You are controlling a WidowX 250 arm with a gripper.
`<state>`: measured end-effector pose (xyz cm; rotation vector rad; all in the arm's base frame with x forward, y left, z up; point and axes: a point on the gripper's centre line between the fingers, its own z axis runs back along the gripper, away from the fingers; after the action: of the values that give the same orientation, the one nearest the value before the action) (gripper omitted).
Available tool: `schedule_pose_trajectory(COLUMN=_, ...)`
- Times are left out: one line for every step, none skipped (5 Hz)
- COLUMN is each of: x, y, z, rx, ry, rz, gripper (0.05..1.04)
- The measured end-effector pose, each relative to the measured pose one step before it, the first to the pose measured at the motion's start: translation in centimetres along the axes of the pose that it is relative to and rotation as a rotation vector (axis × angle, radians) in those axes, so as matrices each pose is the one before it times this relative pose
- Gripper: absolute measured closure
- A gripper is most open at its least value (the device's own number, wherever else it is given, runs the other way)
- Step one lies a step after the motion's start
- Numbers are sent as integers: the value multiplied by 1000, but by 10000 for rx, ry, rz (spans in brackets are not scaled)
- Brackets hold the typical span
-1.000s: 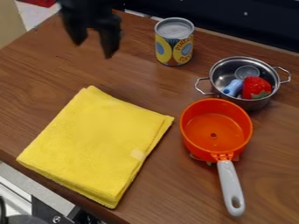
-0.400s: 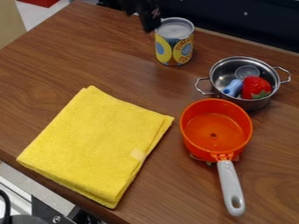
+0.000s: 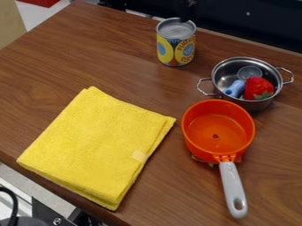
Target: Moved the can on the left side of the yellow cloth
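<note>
Camera view: the gripper [image 3: 187, 11] is at the top edge, its dark tip at the rear rim of the can [image 3: 175, 49]; whether it is apart, together or clamped cannot be told, nor can contact. The can stands upright near the far edge of the counter [image 3: 47, 66], beyond the upper right of the folded yellow cloth [image 3: 94, 145] and well apart from it. Right of the can sits a steel pot [image 3: 251, 106] containing a strawberry [image 3: 259, 88], a blue item [image 3: 235, 88] and a clear cup [image 3: 249, 72]. An orange saucepan [image 3: 203, 128] lies nearer, between cloth and pot.
</note>
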<state>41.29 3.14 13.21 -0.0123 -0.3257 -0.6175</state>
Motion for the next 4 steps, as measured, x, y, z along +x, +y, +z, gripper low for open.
schedule_pose_trajectory(x=1574, y=93, z=-1595, rx=-160, ry=-74, rz=-1027, gripper=98)
schedule_pose_trajectory(x=938, y=7, z=-507, rx=-73, ry=-368, rz=-787, gripper=98)
schedule_pose_trajectory(x=82, y=-240, z=-1006, rx=98, ry=-356, rz=-415, gripper=98)
schedule_pose_trajectory(x=-225, y=-527, z=-605, rx=-480, ry=135, rz=-506, gripper=98)
